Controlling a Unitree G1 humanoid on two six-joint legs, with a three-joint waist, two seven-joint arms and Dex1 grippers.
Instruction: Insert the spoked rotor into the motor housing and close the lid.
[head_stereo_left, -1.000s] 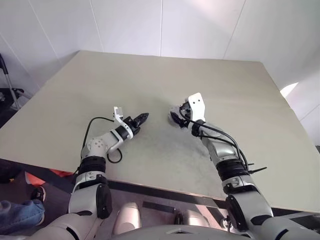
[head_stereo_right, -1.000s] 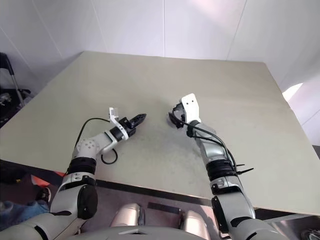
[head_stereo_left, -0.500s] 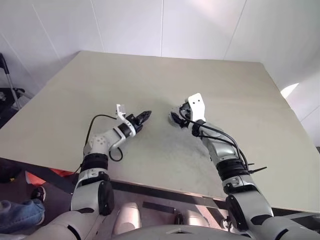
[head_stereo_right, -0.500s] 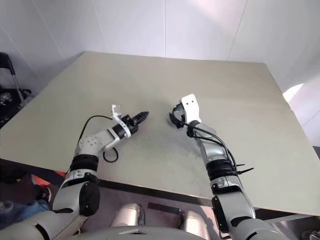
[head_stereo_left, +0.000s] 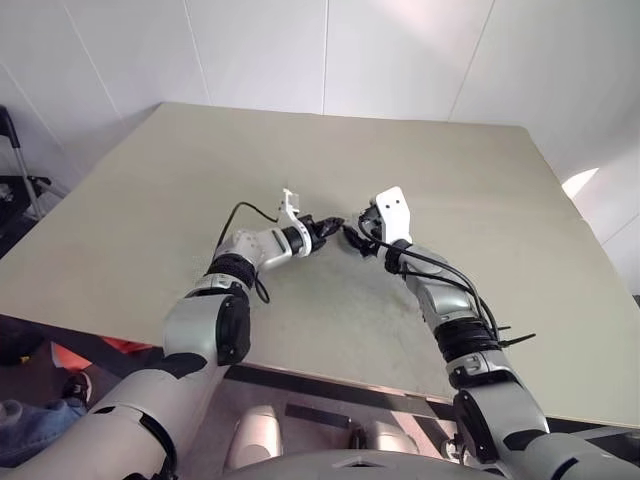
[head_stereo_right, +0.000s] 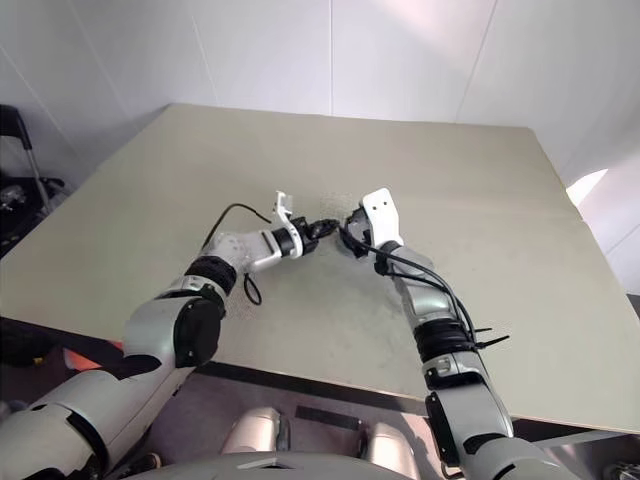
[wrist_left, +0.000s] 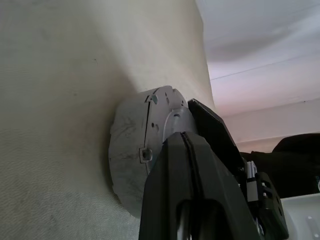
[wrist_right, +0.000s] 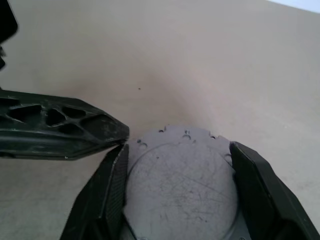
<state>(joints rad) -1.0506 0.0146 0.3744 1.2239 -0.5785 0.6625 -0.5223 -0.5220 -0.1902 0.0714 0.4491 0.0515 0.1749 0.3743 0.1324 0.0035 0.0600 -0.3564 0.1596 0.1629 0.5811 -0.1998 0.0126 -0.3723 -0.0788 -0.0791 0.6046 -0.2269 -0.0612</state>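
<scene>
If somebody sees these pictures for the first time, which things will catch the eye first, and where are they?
The two grippers meeting near the middle of the beige table: the right gripper grips a round grey metal part between its black fingers. The left gripper, shut, comes in from the robot's left, its tip at that part's edge.

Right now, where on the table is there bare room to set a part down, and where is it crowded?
Bare tabletop runs wide along the far edge and down both sides of the arms. The middle is crowded: the right gripper holds the grey round part, and the shut left gripper points its tip right beside it.
</scene>
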